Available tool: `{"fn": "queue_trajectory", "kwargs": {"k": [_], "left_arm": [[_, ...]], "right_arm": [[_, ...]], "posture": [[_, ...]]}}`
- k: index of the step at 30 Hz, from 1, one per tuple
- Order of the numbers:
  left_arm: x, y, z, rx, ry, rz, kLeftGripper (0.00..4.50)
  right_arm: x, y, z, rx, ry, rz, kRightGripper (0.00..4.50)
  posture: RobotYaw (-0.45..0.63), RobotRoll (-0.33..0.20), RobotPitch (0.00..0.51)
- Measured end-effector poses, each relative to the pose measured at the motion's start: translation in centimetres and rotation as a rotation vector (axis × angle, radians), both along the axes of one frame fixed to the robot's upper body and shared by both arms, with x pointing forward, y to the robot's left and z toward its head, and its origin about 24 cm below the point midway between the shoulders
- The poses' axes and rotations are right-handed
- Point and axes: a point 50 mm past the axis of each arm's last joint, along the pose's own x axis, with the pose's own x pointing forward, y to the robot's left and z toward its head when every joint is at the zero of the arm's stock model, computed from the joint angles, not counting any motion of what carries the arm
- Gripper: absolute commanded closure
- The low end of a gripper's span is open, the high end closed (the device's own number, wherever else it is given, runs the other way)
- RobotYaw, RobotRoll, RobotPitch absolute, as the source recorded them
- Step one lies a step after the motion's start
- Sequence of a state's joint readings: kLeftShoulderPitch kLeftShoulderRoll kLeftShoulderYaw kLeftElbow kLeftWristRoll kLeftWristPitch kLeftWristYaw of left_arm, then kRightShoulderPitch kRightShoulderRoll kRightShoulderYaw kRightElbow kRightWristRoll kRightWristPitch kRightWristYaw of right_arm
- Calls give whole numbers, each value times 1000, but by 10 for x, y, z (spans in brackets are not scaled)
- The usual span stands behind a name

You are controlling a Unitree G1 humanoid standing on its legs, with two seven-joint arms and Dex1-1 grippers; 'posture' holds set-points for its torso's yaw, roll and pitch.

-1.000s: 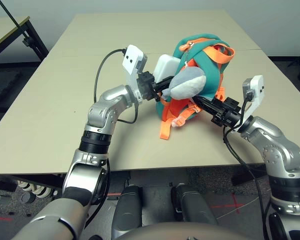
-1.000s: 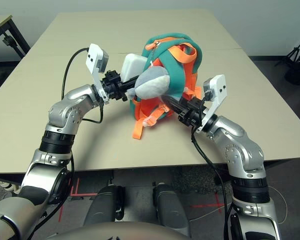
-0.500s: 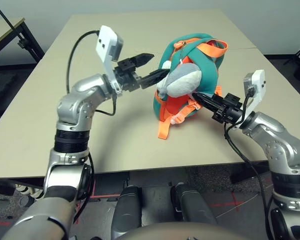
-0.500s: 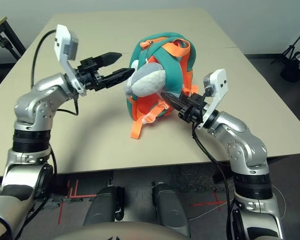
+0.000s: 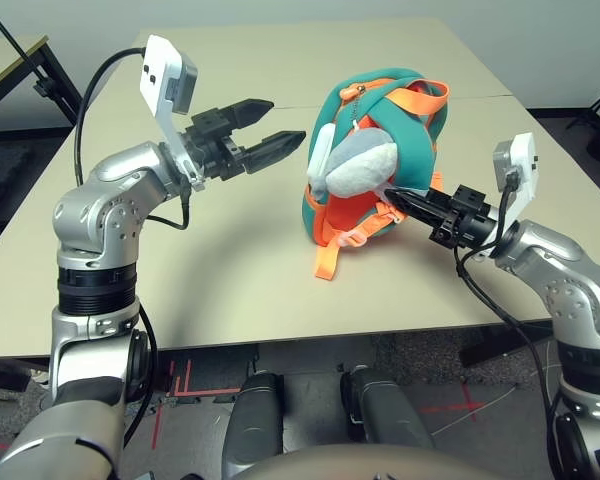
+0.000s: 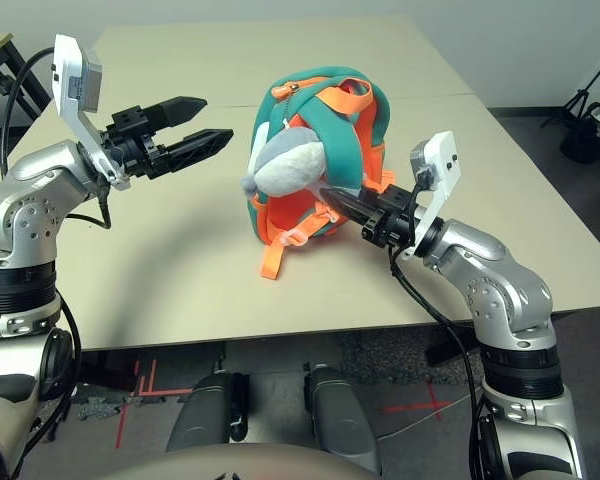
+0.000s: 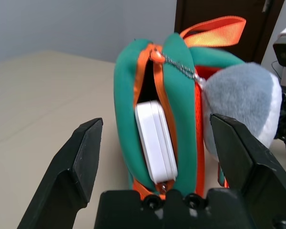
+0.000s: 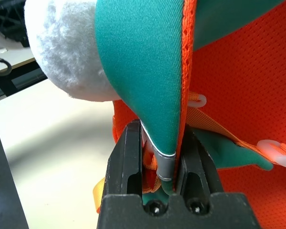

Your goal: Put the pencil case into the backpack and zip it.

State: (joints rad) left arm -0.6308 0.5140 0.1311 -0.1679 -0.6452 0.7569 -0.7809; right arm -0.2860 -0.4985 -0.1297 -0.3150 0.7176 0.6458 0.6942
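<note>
- Teal and orange, the backpack (image 5: 380,160) stands upright near the middle of the beige tabletop (image 5: 180,280), with an orange strap (image 5: 325,262) trailing down onto the surface in front of it.
- White pencil case (image 7: 155,138) sits inside the backpack's open zip slot, on edge, with one long side showing between the orange-trimmed lips of the opening. In the head views a sliver of it shows at the backpack's left side (image 5: 320,148).
- Grey plush toy (image 5: 360,165) hangs against the front of the backpack, beside the opening.
- Left tool (image 5: 270,128) hovers above the tabletop to the left of the backpack, apart from it, its two black fingers spread wide and pointing at the opening with the case.
- Right tool (image 8: 159,157) reaches in from the right, low on the backpack under the toy, its fingers pressed onto a teal flap with orange trim, pinching the fabric between them.
- Zip pull with a small chain (image 7: 178,64) sits at the top of the opening, which is not closed.
</note>
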Motion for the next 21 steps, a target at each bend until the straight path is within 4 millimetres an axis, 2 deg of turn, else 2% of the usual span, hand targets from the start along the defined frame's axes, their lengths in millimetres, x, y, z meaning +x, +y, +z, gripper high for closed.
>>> {"fn": "queue_trajectory", "kwargs": {"k": [2,9,11,21], "left_arm": [[-2,-1,-6,-5,27,-8,951],[-3,-10,-23,12,79,-31,3782],[-2,-14,-25,11,72,-33,4470],[13,-27,-44,-54,69,24,4500]], "right_arm": [[0,0,0,0,0,0,3866],[0,0,0,-4,-3,-1,3866],[0,0,0,-4,-4,-1,3866],[1,0,0,-6,-6,-2,3866]], "posture": [[-114,0,60],[-111,0,55],[-113,0,53],[-136,0,59]]}}
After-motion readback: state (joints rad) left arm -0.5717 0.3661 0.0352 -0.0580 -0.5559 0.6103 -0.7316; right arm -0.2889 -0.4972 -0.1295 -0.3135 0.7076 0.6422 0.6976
